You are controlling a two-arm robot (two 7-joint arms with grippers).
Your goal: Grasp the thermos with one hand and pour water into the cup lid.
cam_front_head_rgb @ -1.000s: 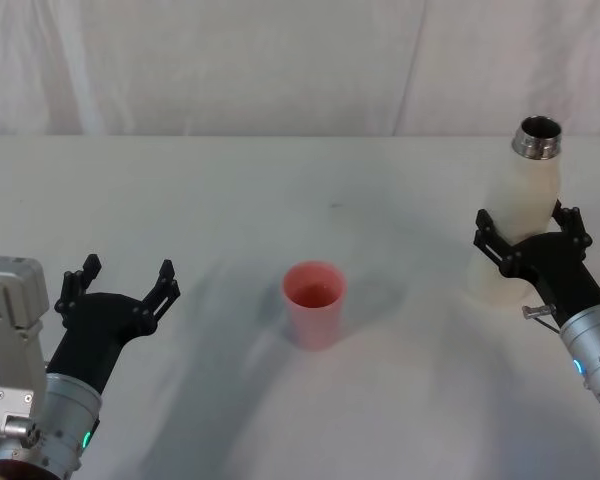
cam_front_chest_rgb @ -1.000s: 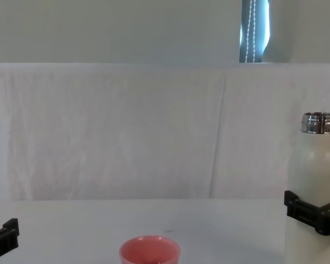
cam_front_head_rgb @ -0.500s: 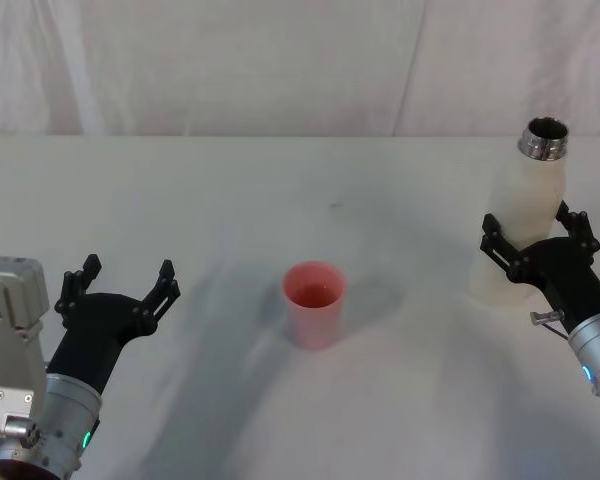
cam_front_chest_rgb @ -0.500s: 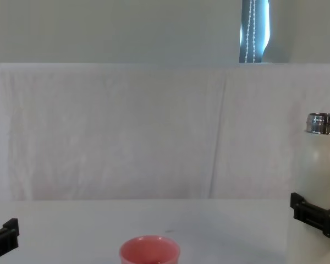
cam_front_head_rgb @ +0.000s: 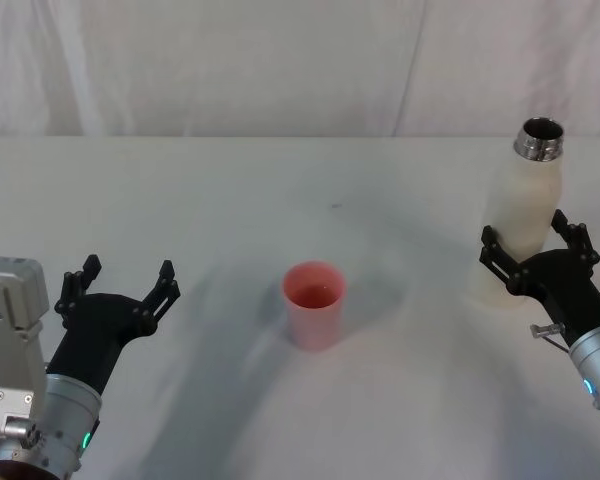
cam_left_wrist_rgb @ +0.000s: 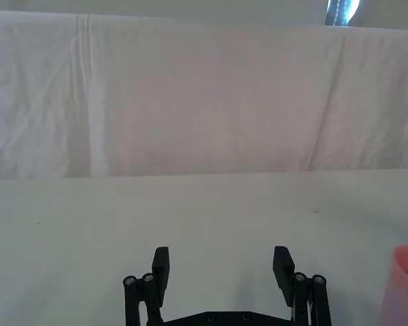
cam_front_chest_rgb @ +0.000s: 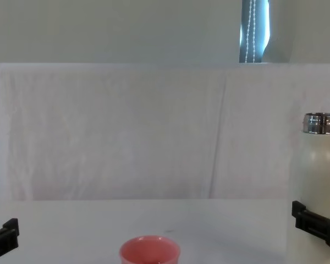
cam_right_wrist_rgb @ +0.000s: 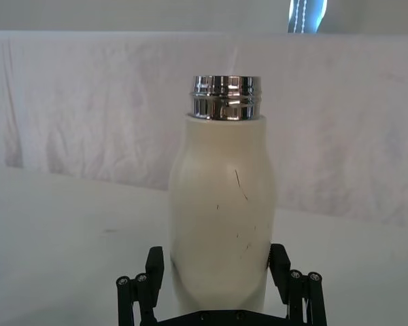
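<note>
**Standing upright, thermos sits between the right jaws as they draw back, open**

Standing upright at the table's right side, the thermos [cam_front_head_rgb: 520,215] is a cream-white bottle with its steel neck uncapped and open to the ceiling. The right gripper [cam_front_head_rgb: 533,252] brackets its lower body, one finger on each flank; in the right wrist view the fingers [cam_right_wrist_rgb: 154,268] sit just beside the bottle wall, and they are open, not clamped on it. The bottle's base appears to rest on the white table [cam_front_head_rgb: 280,190], so no lift is evident.

Well apart, near the table's middle, the cup lid [cam_front_head_rgb: 314,303] stands upright, a small pink cup with its mouth up. No stream of water is visible, and its contents cannot be judged.

Farther out, the left gripper [cam_front_head_rgb: 120,287] hangs idle at the near left, fingers spread wide around nothing.

As a judgement, the task is at the release stage: the open right gripper is backing away from the set-down thermos.
</note>
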